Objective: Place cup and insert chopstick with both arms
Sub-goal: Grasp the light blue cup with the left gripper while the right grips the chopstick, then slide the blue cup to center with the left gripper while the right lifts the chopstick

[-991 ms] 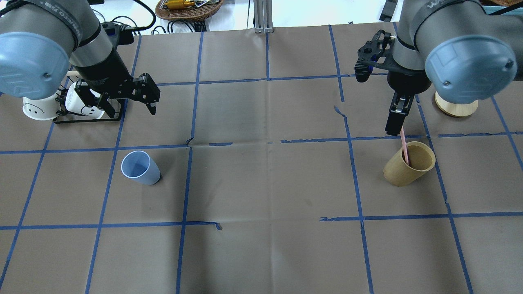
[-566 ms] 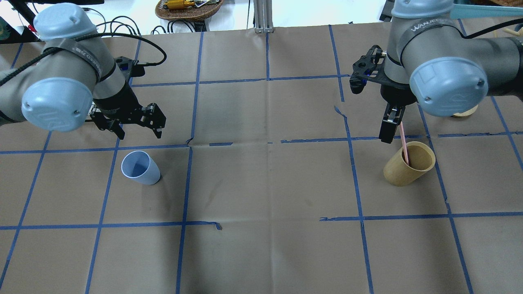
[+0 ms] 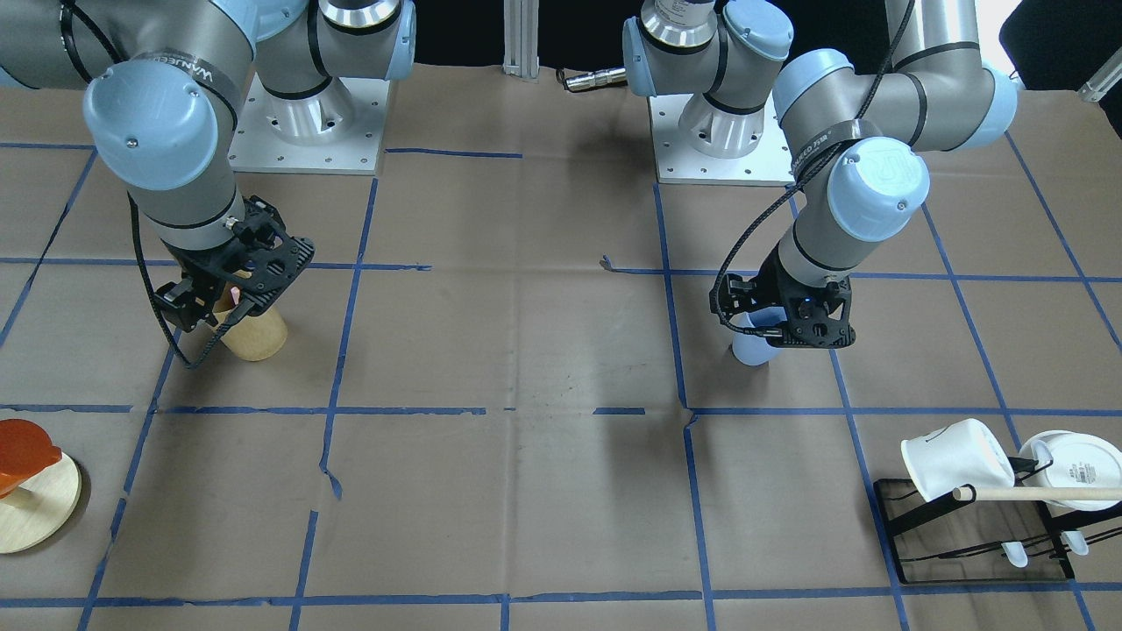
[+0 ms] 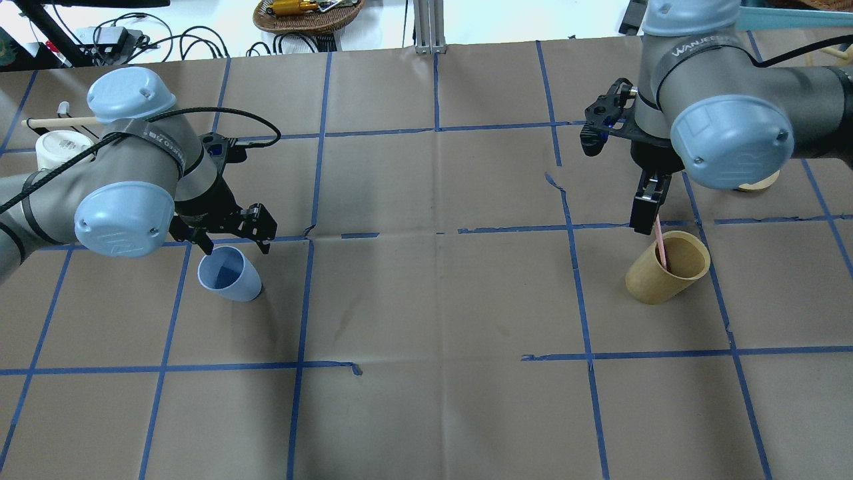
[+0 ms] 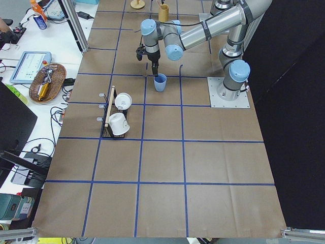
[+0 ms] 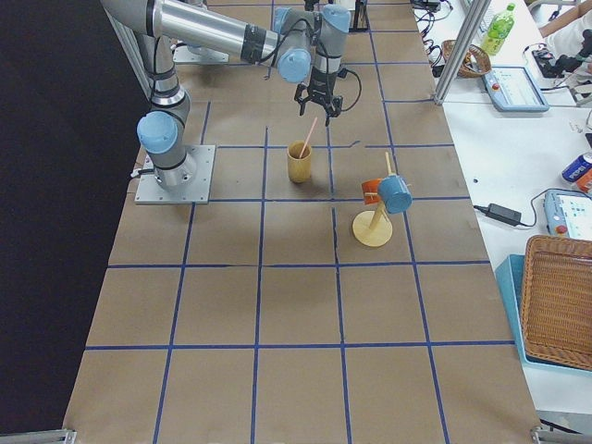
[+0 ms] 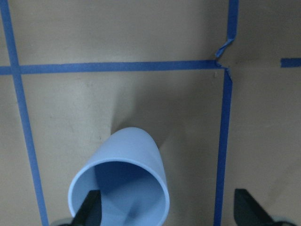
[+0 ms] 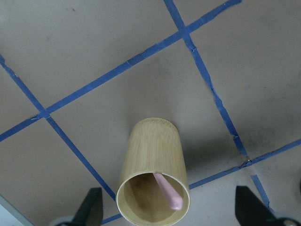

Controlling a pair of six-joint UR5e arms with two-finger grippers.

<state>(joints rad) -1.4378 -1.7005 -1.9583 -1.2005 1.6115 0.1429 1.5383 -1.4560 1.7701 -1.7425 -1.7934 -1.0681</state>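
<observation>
Left gripper (image 4: 236,248) hangs wide open over the light blue plastic cup (image 4: 228,275), left of centre in the overhead view, gripping nothing. From the wrist camera, one finger (image 7: 91,209) sits over the mouth. The cup stands upright, axis vertical. It looks light, thin-walled and slick, so I'd pinch the wall at the rim. Far right, the right gripper (image 8: 169,209) is spread and empty above the slim pink chopstick (image 4: 660,243), which leans in the tan bamboo tube (image 4: 656,280) with its top toward the frame's top.

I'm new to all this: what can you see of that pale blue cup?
The pale blue cup looks like smooth plastic, tapered, wider at its open rim, and empty. It stands upright on the brown paper inside a square of blue tape. The left gripper hangs open over its rim; contact is unclear.
</observation>
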